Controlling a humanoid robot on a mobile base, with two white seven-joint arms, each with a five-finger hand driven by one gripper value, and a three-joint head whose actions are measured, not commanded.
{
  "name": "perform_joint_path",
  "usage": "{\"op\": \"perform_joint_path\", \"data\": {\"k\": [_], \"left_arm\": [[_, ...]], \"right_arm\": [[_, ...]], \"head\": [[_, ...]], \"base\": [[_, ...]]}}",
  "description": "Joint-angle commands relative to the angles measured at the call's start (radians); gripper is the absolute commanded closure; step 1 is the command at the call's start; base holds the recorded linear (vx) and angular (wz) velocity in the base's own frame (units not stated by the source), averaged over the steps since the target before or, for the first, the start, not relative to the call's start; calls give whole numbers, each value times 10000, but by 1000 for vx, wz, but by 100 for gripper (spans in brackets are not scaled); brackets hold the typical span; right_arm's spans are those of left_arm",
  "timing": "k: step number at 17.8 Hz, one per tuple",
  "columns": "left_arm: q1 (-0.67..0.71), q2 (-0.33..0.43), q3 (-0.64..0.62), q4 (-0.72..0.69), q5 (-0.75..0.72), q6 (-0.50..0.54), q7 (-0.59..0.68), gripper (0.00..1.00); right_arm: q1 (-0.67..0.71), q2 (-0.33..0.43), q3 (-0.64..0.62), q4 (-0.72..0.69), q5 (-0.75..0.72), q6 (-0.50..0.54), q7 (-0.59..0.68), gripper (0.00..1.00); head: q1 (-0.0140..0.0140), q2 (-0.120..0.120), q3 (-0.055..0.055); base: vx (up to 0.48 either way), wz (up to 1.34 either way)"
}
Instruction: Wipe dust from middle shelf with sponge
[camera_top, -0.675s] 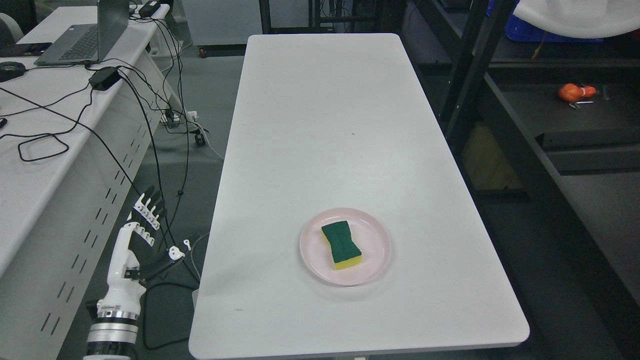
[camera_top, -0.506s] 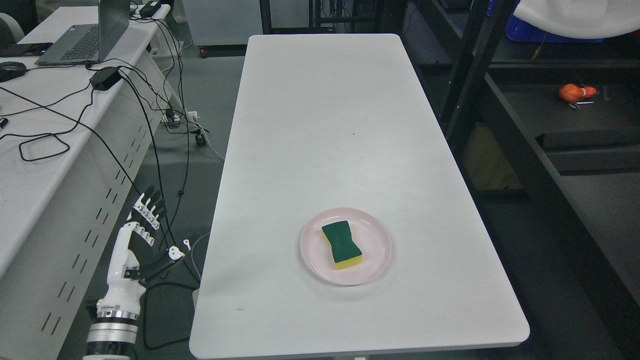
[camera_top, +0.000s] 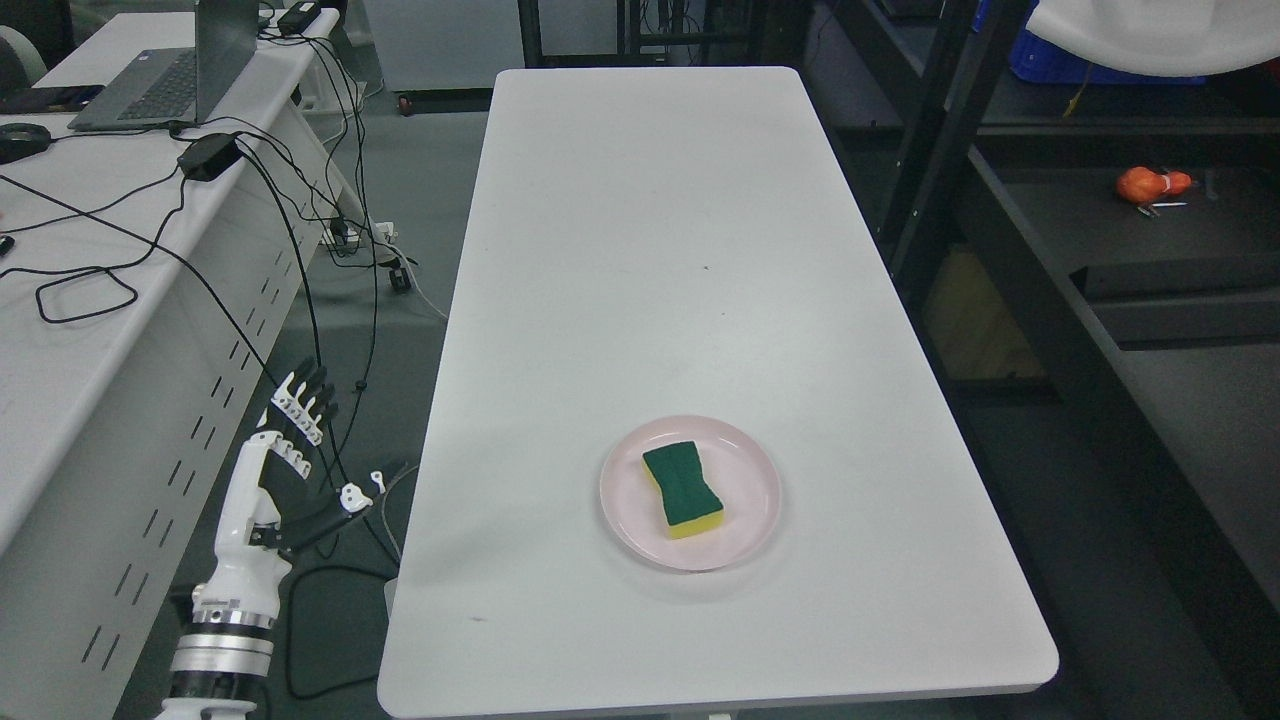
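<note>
While left hand (camera_top: 262, 490) hangs spread, empty, sponge (camera_top: 682, 490) (green top, yellow base) lies on plate (camera_top: 745, 455).

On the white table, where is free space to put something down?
The white table is bare from the pink plate to its far edge, and along both sides of the plate. The sponge fills the plate's middle. The left desk is crowded with cables.

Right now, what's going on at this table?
Nothing is being handled yet. The sponge lies green side up on the pink plate near the front of the white table. The left hand hangs off the table's left edge, fingers spread, holding nothing. The right arm is out of view. The dark shelf unit stands to the right.
</note>
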Motion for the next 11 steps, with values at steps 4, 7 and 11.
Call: {"op": "perform_joint_path", "data": {"k": [4,7,11], "left_arm": [[-1779,1452,-51,888,-3843,-2065,-1590,1],[-2239,2140,-373,1148,-5469,-3276,-2452,5],[-3662,2711,-1306,1928,-8122,-5039,-2484,7]], "right_arm": [[1,-175,0,-174,0,723,8,0],[1,-175,0,-174,0,723,8,0],[1,-175,0,-174,0,723,8,0]], "head": [[0,0,0],[0,0,0],[0,0,0]], "base": [[0,0],[0,0],[0,0]]}}
